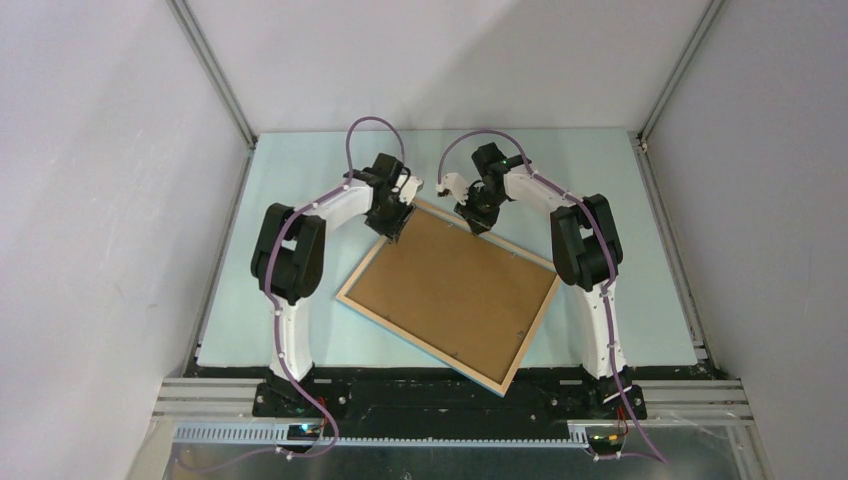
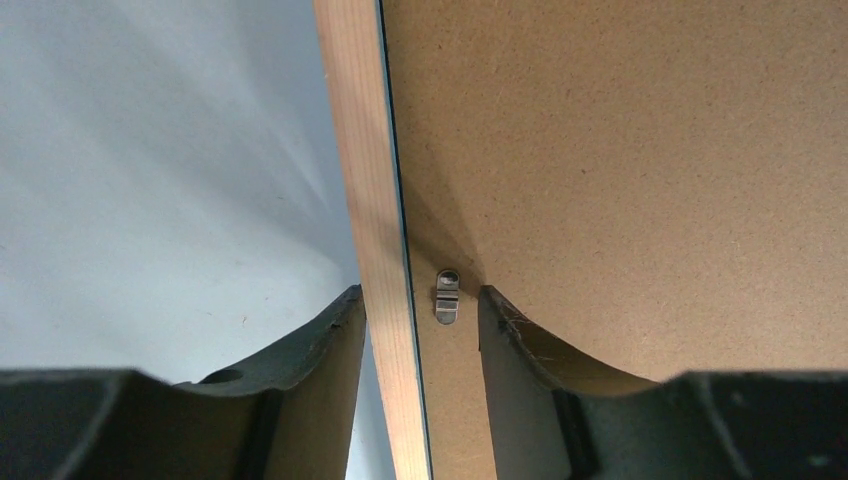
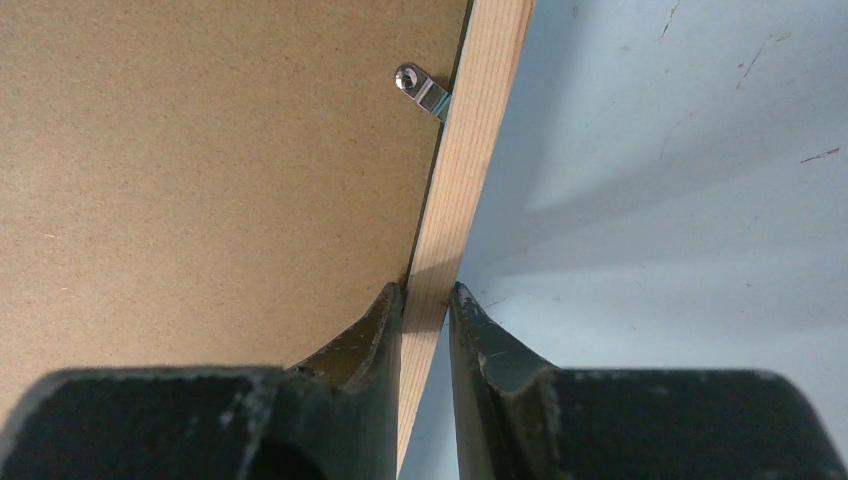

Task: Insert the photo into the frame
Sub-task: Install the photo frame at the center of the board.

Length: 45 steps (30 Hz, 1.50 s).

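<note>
**Left gripper** (image 2: pixel 420 302): one. You have it part open, straddling the frame's (image 1: pixel 419 344) pale wood rail.
- The outer finger (image 2: pixel 325 340) lies against the rail's outer edge.
- The inner finger (image 2: pixel 505 345) stands over the brown backing board (image 1: pixel 450 290), apart from the rail.
- Nothing is clamped.
- A small metal clip (image 2: pixel 447 296) sits between the two fingers, just at the 3 o'clock side of the rail, on the board.

**Right gripper** (image 3: pixel 427 295): one. You have it closed narrow on the same frame.
- One finger (image 3: pixel 375 330) is on the board side and the other is on the table side.
- Both fingers press the wood rail between them.
- A second metal clip (image 3: pixel 420 88) shows at 12 o'clock from the fingertips. It runs from the board to the rail's inner edge.

**Frame**: one. It lies flat on the table (image 1: pixel 300 180), bare wood face up, turned so that no side runs square to the table edge.
- From the top camera your left gripper meets it at about 11 o'clock from its centre.
- Your right gripper meets it at about 1 o'clock, on the far rail.
- The near corner overhangs the table's front edge at 5 o'clock.

**Backing board**: one. It fills the frame's opening and is plain brown all over.

**Clips**: two are seen close, one per wrist camera. Any others are too small in the top view to count.

**Arms**: two, with their bases at 7 and 5 o'clock of the frame.
</note>
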Tool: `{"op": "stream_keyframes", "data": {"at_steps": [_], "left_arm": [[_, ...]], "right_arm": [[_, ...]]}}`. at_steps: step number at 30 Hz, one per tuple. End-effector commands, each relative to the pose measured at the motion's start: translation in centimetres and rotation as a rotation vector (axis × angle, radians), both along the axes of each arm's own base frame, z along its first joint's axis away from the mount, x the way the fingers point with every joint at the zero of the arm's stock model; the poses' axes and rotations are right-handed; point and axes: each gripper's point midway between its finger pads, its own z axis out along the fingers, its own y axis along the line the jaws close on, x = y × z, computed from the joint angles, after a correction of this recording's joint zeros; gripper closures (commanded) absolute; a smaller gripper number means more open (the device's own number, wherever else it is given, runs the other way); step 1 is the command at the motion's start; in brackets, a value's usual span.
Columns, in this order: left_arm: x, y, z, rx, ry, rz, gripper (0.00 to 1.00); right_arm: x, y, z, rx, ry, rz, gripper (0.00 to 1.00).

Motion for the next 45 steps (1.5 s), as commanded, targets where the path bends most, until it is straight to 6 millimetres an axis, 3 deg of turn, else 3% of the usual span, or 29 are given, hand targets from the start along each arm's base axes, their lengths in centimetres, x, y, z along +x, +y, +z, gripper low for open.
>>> {"op": "stream_keyframes", "data": {"at_steps": [1, 20, 35, 38, 43, 45], "left_arm": [[0.2, 0.8, -0.4, 0.043, -0.01, 0.013, 0.53], [0.7, 0.8, -0.1, 0.046, -0.023, 0.012, 0.67], [0.6, 0.7, -0.1, 0.044, -0.022, 0.001, 0.72], [0.5, 0.7, 0.0, 0.041, -0.022, -0.001, 0.63], [0.2, 0.9, 0.6, 0.041, -0.032, -0.011, 0.32], [0.1, 1.0, 1.1, 0.043, -0.043, -0.014, 0.24]], "right_arm": [[-3.2, -0.4, -1.2, -0.047, 0.097, 0.032, 1.0], [-3.3, -0.5, -1.3, -0.051, 0.104, 0.032, 1.0], [-3.5, -0.5, -1.7, -0.058, 0.112, 0.031, 1.0], [-3.5, -0.6, -1.8, -0.061, 0.113, 0.03, 1.0], [-3.1, -0.6, -1.5, -0.063, 0.098, 0.018, 1.0], [-3.0, -0.6, -1.4, -0.062, 0.092, 0.009, 0.93]]}}
